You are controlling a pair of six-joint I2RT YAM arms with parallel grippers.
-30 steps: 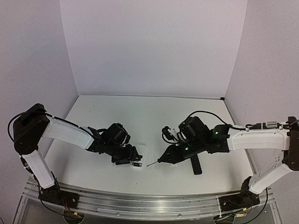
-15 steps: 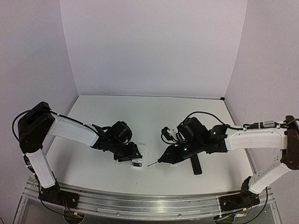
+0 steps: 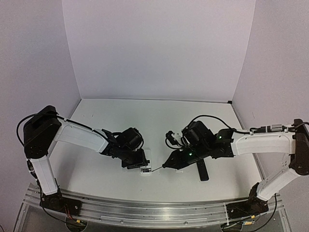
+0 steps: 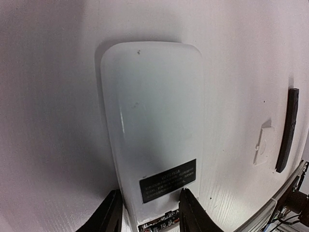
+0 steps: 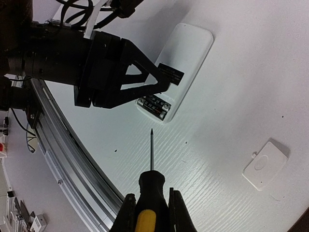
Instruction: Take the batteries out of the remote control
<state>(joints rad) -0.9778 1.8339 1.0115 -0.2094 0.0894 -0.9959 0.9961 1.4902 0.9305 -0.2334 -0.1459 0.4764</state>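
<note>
Leftward nothing shifted; it is the left arm that has swung in towards the middle of the table (image 3: pixel 145 116). Its left gripper (image 4: pixel 152 215) now sits over the near end of the white remote control (image 4: pixel 154 111), where a second ago it already stood. Its fingers (image 4: pixel 113 215) straddle that end, half drawn in. I cannot tell whether they press the casing yet.

My worry starts with that hold. If the jaws close off-centre or only brush the smooth shell, the remote control could skid or twist once it is pried. The right gripper (image 5: pixel 150 200) is clamped on the handle of the screwdriver (image 5: pixel 152 182). The screwdriver's tip points at the open bay but hangs apart from it. A push at a poor angle could slip off a cell and strike the left fingers, which sit just beside the bay. It could also flick a cell off across the table. The white battery cover (image 5: pixel 264 165) lies well clear.

As for the batteries (image 5: pixel 154 105), they are in the uncovered bay at the remote control's near end. They are slim dark cells with lighter ends, lying side by side and seated low. I cannot make out their number.
</note>
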